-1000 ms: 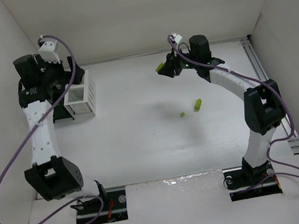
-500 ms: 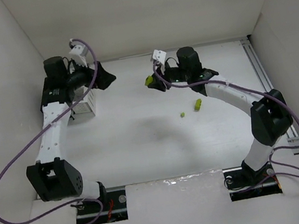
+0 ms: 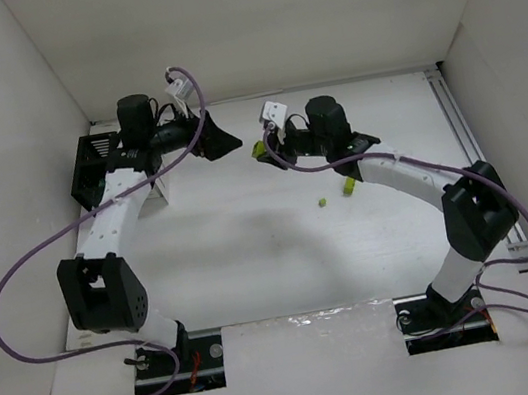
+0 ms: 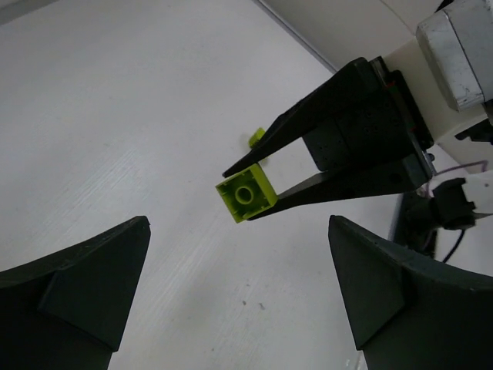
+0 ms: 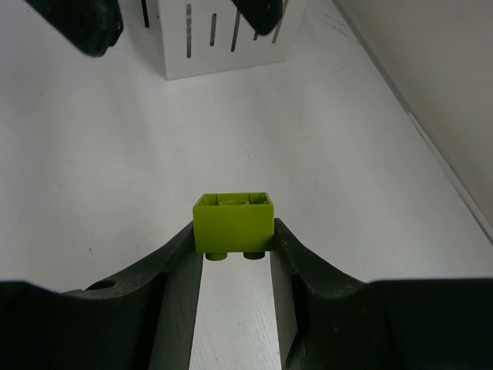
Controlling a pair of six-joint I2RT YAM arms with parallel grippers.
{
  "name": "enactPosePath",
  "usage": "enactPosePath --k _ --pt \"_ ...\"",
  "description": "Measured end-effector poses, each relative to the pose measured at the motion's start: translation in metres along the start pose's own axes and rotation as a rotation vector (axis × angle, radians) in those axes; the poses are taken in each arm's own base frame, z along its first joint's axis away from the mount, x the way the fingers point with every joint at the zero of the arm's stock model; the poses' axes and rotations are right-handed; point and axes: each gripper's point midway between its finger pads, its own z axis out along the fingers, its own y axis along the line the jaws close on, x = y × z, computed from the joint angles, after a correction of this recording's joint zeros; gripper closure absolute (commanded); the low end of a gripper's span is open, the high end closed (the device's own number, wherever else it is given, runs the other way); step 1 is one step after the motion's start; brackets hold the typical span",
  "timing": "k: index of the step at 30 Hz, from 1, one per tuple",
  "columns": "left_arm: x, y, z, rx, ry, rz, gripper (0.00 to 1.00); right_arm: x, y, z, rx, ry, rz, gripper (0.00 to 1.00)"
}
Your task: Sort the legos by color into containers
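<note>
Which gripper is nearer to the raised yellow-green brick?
Right. The right gripper pinches the yellow-green brick between its fingers; the left gripper stands open, facing it without touching.

A small yellow-green plastic brick (image 5: 233, 223) is pinched between the fingertips of the right gripper (image 5: 236, 260), studs pointing down in the right wrist view, at upper centre of the top view. Two more yellow-green bricks, one tiny (image 3: 322, 201) and one longer (image 3: 350, 185), lie near each other right of centre. A black slatted bin (image 3: 87, 168) stands at upper left, with a white slatted bin (image 5: 219, 42) just to its right.
</note>
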Motion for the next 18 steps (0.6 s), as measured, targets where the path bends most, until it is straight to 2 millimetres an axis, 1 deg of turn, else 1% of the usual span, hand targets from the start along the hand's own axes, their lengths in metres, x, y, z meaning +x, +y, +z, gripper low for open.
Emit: enactPosePath --k 3,7,12,18 --pt "0.007 -0.008 0.005 0.082 0.010 -0.057 0.00 -0.001 -0.002 0.000 0.010 -0.018 -0.010 1.00" --pt "0.014 -0.011 0.011 0.142 0.030 -0.122 0.00 -0.010 -0.006 0.001 0.023 -0.052 -0.032 1.00" --pt "0.023 -0.007 0.015 0.160 0.052 -0.171 0.00 -0.021 -0.011 0.001 0.039 -0.094 -0.058 1.00" --pt "0.029 -0.002 0.021 0.149 0.064 -0.194 0.00 -0.026 -0.010 0.003 0.040 -0.109 -0.083 1.00"
